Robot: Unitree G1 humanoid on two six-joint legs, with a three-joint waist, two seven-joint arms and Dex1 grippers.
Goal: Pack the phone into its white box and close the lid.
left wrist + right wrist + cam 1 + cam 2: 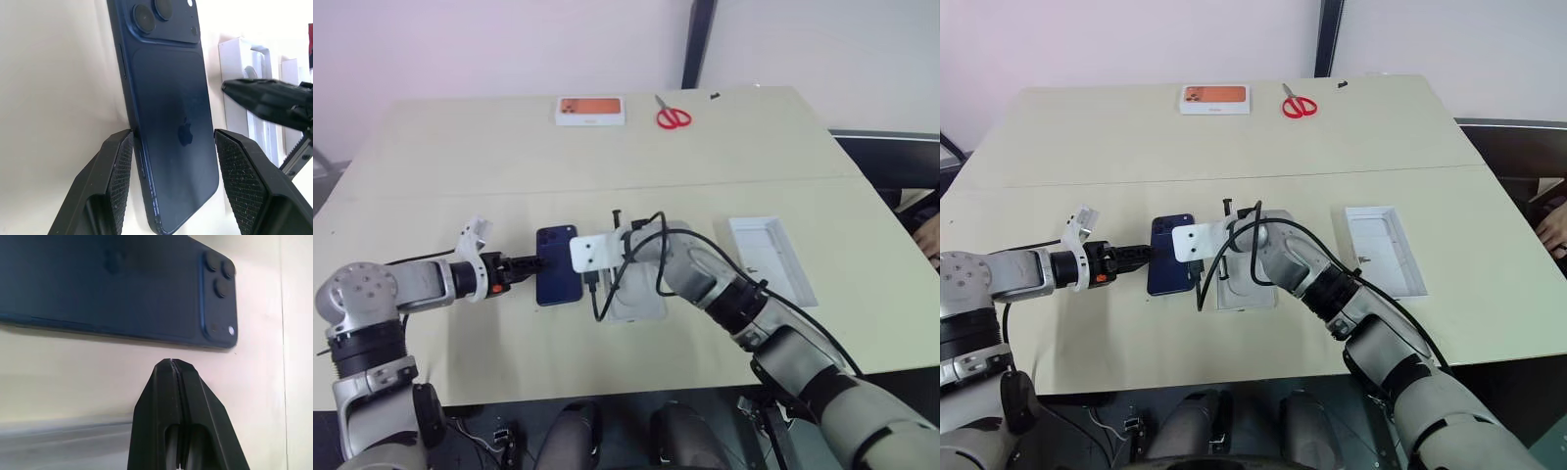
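**Midway, phone flat on the table before boxing**

Meanwhile the left gripper [168, 183] has its two black fingers, faced with cross-hatched pads [120, 181], part open beside the phone [558, 264], a slim navy slab with a glossy back and a raised camera cluster at one corner, lying flat on the pale, matte table [509, 147]. The right gripper [177, 377] hovers just beside the phone, fingers pressed flat together and holding nothing. Judging by the layout, the pick-up step is in hand. Next, the phone must be lifted and carried to the shallow white box [1246, 289] just beside it, under the right arm. A deeper white lid [771, 257] waits well apart, plain interior up. Red-handled scissors [672, 117] lie at the far edge.
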